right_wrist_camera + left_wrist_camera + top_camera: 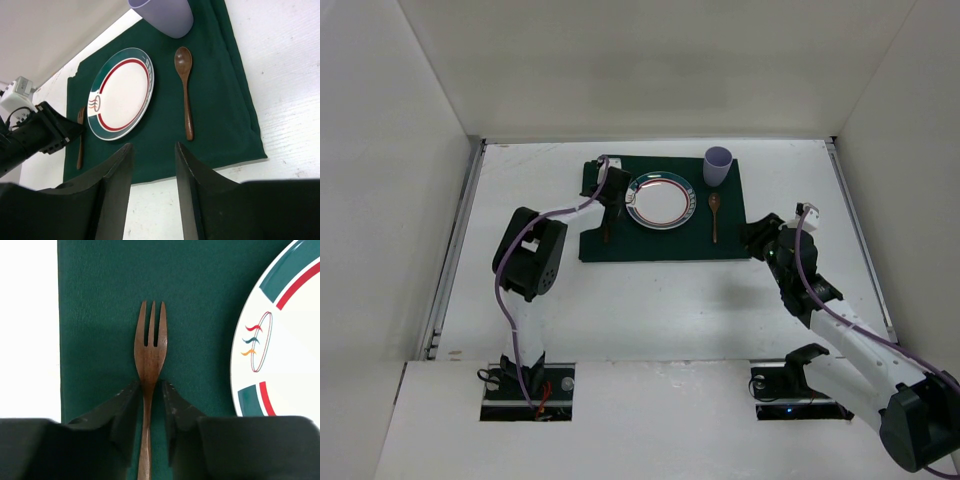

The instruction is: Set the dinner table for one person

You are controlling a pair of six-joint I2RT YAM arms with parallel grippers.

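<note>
On the white dinner table (650, 290) a dark green placemat (660, 245) holds a plate (661, 199) with green and red rim bands. A lilac cup (718, 165) stands at the mat's far right corner, and a wooden spoon (714, 215) lies right of the plate. A wooden fork (150, 352) lies flat on the mat left of the plate (285, 350), tines pointing away. My left gripper (150, 387) straddles the fork's neck, jaws slightly apart, with a strip of mat showing beside the handle. My right gripper (153, 150) hovers open and empty over the mat's near right edge.
White walls box in the table on three sides, with a metal rail (455, 250) along the left edge. Bare tabletop (280, 75) lies right of the mat. The left arm's purple cable (570, 208) arcs over the mat's left edge.
</note>
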